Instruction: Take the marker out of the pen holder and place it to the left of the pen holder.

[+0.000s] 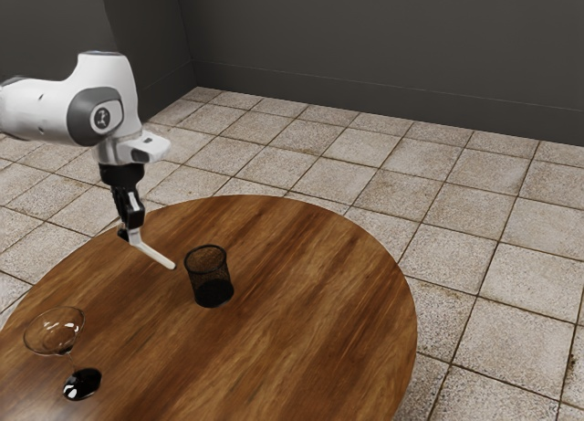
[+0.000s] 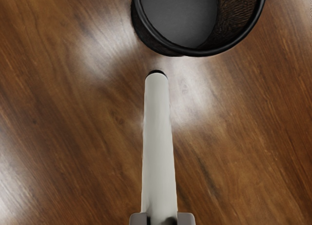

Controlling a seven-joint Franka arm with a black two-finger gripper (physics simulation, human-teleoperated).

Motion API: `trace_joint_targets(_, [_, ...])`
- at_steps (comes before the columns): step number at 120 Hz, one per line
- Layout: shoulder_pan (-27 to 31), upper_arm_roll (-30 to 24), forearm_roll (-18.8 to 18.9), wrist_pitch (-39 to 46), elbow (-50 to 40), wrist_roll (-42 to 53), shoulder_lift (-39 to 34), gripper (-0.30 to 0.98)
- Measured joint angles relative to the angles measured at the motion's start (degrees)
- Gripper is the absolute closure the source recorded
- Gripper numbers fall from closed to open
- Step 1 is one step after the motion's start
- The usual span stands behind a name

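Marker (image 1: 155, 254) is out of the pen holder (image 1: 209, 277) and clamped by one end in the pincer (image 1: 130, 234), a finger pressed on either side of it. It hangs tilted above the surface (image 1: 301, 348), inward of the edge nearest the arm, its free end low and pointing toward the holder without touching it.

That long overhang looks like the main risk. If the free end meets the wood first as the hand lowers, the marker may pivot or slip between the fingers. A sweep across toward the holder could catch its mesh wall and tip it, since it looks empty and probably light. Let go from too high, the round barrel might bounce and roll; a release close to the rounded edge could send it onto the tiled floor (image 1: 511, 266).

A stemmed glass (image 1: 57, 331) stands toward the exterior view's left and near edge, apart from the holder. It seems easy to topple, so a swing that way would want height. The holder itself is the closest obstacle; a path around it, with the barrel levelled before release, seems safest.
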Motion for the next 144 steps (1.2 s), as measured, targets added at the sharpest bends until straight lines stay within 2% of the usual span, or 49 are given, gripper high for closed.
trace_joint_targets(49, [4.3, 0.1, 0.3, 1.3, 0.0, -0.6, 6.1, 0.78])
trace_joint_targets(72, [5.3, 0.2, -0.2, 1.1, -0.7, -0.4, 6.4, 0.38])
trace_joint_targets(88, [6.0, 0.0, -0.4, 1.0, -0.8, -0.2, 5.0, 0.2])
trace_joint_targets(113, [5.1, -3.4, -0.8, 0.8, 1.3, -0.2, 1.5, 0.08])
trace_joint_targets(130, [5.8, -8.9, -0.9, -0.7, 8.6, -0.1, 1.2, 0.04])
trace_joint_targets(144, [2.1, -10.7, -0.4, -3.6, 16.5, -0.1, 2.2, 0.02])
